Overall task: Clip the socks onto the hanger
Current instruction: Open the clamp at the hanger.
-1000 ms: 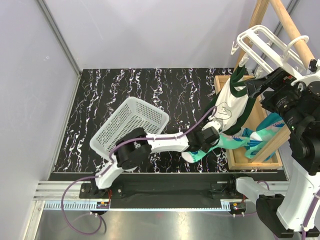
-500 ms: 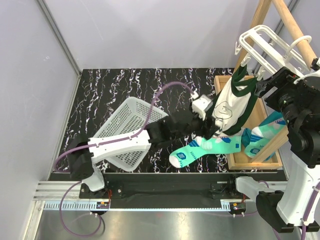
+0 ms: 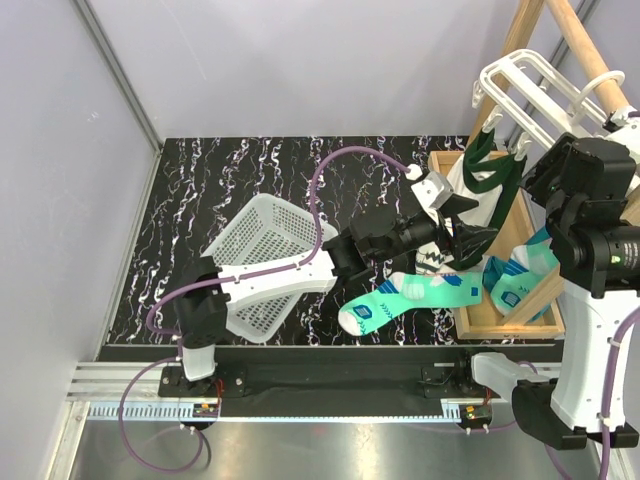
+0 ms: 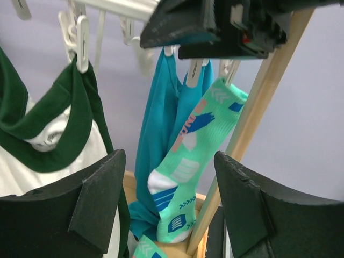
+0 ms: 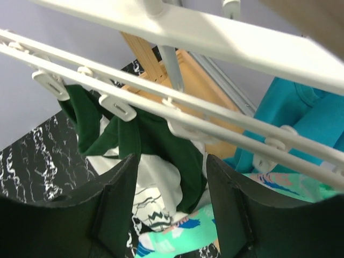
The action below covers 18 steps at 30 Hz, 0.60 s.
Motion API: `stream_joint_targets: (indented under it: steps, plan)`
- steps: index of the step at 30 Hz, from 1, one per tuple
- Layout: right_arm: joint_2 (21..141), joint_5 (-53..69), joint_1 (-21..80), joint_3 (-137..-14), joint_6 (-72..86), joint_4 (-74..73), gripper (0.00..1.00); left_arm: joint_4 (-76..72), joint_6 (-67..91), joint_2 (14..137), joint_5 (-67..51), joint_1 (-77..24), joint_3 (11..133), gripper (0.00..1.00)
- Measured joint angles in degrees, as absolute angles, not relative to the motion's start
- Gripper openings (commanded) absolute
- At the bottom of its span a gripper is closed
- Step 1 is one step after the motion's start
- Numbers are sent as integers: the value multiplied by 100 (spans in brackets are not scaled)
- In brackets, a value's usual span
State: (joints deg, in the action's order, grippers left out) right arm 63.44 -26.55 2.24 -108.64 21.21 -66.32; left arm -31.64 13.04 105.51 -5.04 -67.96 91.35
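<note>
On hanging sock (image 4: 200,150), orange lettering (image 4: 186,126) (unreadable).

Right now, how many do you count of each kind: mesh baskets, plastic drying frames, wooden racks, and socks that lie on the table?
White mesh basket: 1
White plastic drying frame: 1
Wooden pole rack: 1
Mint-green sock lying on the black marbled table: 1
Total: 4

Smooth white plastic hanger (image 5: 242,48), knit cloth socks (image 4: 187,171), bare wooden rack (image 4: 259,107), matt black fingers (image 4: 99,207)
</note>
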Motion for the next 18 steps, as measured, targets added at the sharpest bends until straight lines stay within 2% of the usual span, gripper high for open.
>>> stream_joint_targets:
  steps: [13, 16, 18]
  plan:
    - [6661, -3557, 226, -10379, 1865, -5616, 62, -3566, 1494, 10425, -655, -6724, 8586, 71]
    - [6735, -3732, 224, -10228, 1745, -5369, 61, -3588, 1608, 10420, -749, -6632, 8530, 71]
    - [6794, -3822, 224, -10180, 1673, -5275, 57, -3632, 1662, 10418, -794, -6578, 8525, 71]
